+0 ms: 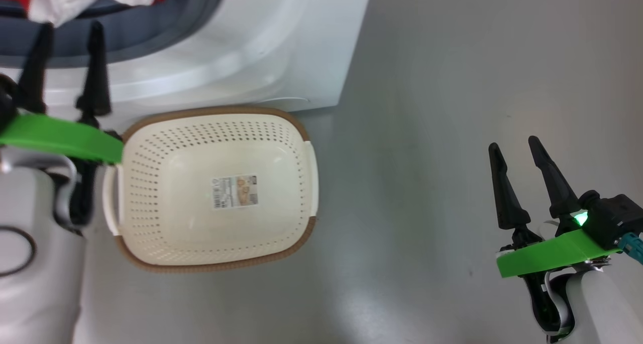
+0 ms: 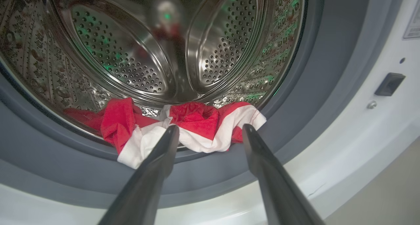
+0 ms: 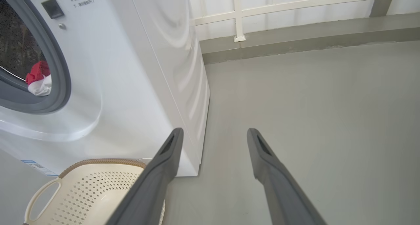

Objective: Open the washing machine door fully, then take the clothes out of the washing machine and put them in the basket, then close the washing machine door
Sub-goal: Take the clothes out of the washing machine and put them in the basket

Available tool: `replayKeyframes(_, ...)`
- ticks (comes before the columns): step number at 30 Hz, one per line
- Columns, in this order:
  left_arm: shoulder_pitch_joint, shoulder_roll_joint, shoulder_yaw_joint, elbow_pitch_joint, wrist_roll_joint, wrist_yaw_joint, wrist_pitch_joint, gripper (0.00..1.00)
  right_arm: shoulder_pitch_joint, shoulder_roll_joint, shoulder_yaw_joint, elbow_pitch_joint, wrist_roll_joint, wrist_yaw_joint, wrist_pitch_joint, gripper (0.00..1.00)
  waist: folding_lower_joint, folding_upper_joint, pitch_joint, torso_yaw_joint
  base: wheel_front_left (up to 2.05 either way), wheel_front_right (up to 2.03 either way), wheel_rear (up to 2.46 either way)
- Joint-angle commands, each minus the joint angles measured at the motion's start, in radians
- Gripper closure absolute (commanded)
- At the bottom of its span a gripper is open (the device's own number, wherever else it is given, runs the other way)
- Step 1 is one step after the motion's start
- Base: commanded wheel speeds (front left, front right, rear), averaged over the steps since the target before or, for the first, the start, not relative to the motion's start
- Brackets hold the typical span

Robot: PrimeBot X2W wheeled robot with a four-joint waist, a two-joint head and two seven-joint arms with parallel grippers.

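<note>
Red and white clothes (image 2: 193, 126) lie bunched at the drum's front lip, spilling over the grey rubber ring of the washing machine (image 2: 354, 126). My left gripper (image 2: 210, 129) is open just in front of them, its fingertips flanking the bunch and holding nothing. In the head view that gripper (image 1: 70, 30) points up at the clothes (image 1: 65, 0) in the machine's (image 1: 241, 42) mouth. The cream basket (image 1: 150, 153) stands on the floor in front of the machine, with only a paper label inside. My right gripper (image 1: 512, 145) hangs open over bare floor at the right. The washing machine door is out of view.
Grey floor (image 1: 427, 133) spreads to the right of the machine and basket. In the right wrist view a white railing (image 3: 295, 5) and a low grey kerb (image 3: 295, 37) run along the far side, behind the machine (image 3: 131, 70) and the basket (image 3: 98, 189).
</note>
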Motion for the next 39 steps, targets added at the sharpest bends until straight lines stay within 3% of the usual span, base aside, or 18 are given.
replayKeyframes(1, -0.030, 0.058, 0.020, -0.003, -0.011, -0.005, -0.005, 0.00, -0.006, 0.003, 0.024, -0.023, -0.001, 0.007, -0.006, 0.00, 0.0000, -0.0001, 0.042, -0.047, 0.00, 0.00, 0.00)
replayKeyframes(19, -0.313, 0.193, -0.031, 0.246, -0.044, -0.005, -0.005, 0.00, -0.020, 0.026, 0.058, -0.043, 0.005, 0.007, -0.006, 0.00, 0.0000, -0.0001, 0.155, -0.128, 0.00, 0.00, 0.00)
replayKeyframes(32, -0.414, 0.255, -0.074, 0.350, -0.019, -0.005, -0.005, 0.00, -0.028, 0.032, 0.089, -0.055, 0.013, 0.007, -0.006, 0.00, 0.0000, -0.0001, 0.188, -0.181, 0.00, 0.00, 0.00)
replayKeyframes(39, -0.440, 0.259, -0.135, 0.436, -0.065, -0.005, -0.005, 0.00, -0.013, 0.033, 0.088, -0.062, 0.018, 0.007, -0.006, 0.00, 0.0000, -0.0001, 0.183, -0.191, 0.00, 0.00, 0.00)
